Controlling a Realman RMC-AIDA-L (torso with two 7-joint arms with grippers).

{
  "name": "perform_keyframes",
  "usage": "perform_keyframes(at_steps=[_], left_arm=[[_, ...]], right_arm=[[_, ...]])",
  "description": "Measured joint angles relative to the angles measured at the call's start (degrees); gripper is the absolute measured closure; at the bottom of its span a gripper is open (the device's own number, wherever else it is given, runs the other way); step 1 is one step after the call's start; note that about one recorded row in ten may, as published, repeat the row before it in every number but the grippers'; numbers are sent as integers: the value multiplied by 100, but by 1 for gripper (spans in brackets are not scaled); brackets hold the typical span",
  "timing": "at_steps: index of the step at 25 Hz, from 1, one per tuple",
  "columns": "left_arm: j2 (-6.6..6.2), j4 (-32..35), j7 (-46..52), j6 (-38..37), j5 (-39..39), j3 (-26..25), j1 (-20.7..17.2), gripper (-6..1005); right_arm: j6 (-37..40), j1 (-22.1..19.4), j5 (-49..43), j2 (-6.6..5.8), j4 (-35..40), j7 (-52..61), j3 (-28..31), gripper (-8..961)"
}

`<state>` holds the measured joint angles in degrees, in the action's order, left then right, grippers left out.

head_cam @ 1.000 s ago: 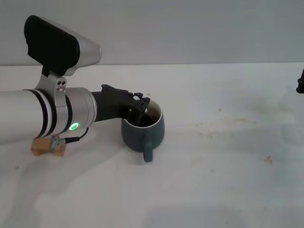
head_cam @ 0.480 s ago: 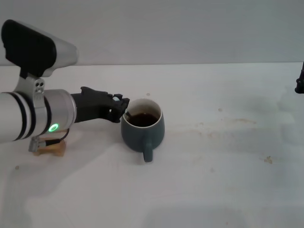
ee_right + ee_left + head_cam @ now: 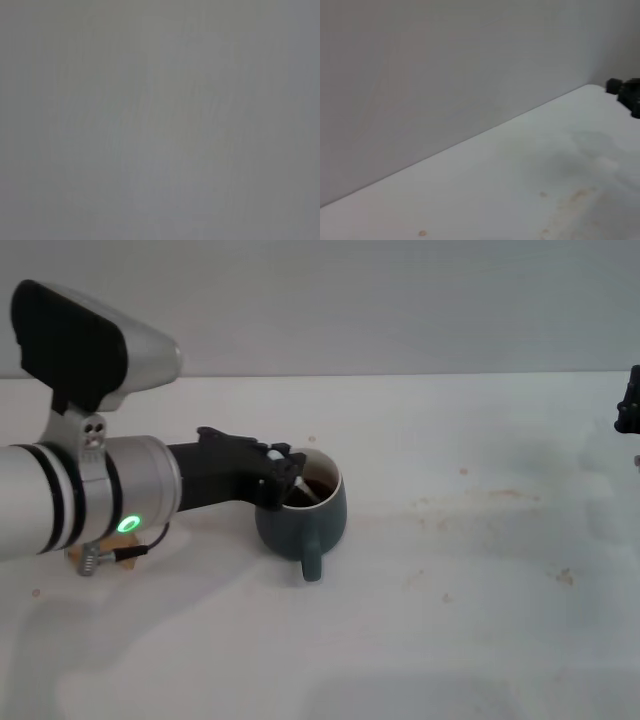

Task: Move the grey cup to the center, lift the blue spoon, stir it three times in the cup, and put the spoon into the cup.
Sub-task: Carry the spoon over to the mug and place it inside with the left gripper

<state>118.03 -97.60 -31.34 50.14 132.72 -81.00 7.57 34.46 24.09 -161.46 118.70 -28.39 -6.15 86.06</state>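
The grey cup (image 3: 300, 518) stands upright on the white tabletop (image 3: 470, 570), a little left of the middle, with its handle (image 3: 311, 565) towards me. My left gripper (image 3: 281, 469) reaches in from the left and sits over the cup's left rim. It is shut on the blue spoon (image 3: 301, 493), whose lower part slants down inside the cup. A pale bit of the spoon's handle shows at the fingertips. My right gripper (image 3: 628, 408) is parked at the far right edge, well away from the cup; it also shows in the left wrist view (image 3: 626, 94).
A small wooden block (image 3: 84, 557) lies under my left forearm at the left. A grey wall (image 3: 400, 300) runs behind the table's far edge. Faint brown stains (image 3: 480, 502) mark the tabletop right of the cup.
My left gripper drew back left of the cup half a second ago, then came back right over the cup's left rim. The cup has stayed put.
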Motion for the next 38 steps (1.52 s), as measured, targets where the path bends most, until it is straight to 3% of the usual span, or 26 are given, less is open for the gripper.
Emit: perform_keyframes(at_steps=[7, 20, 25, 28, 38], left_arm=[[6, 194, -6, -308, -23, 249, 195, 811], [-2, 1066, -182, -1172, -37, 208, 539, 808], [-16, 1038, -240, -1131, -35, 33, 335, 806], [-15, 654, -236, -855, -43, 18, 33, 806], [5, 293, -221, -652, -307, 215, -105, 803]], right_arm=[[-2, -45, 0, 4, -61, 0, -23, 924], [-2, -73, 0, 13, -102, 0, -45, 924], [-1, -112, 1, 13, -145, 0, -46, 924], [-1, -116, 0, 13, -156, 0, -46, 924], [-7, -115, 0, 13, -217, 0, -74, 924]])
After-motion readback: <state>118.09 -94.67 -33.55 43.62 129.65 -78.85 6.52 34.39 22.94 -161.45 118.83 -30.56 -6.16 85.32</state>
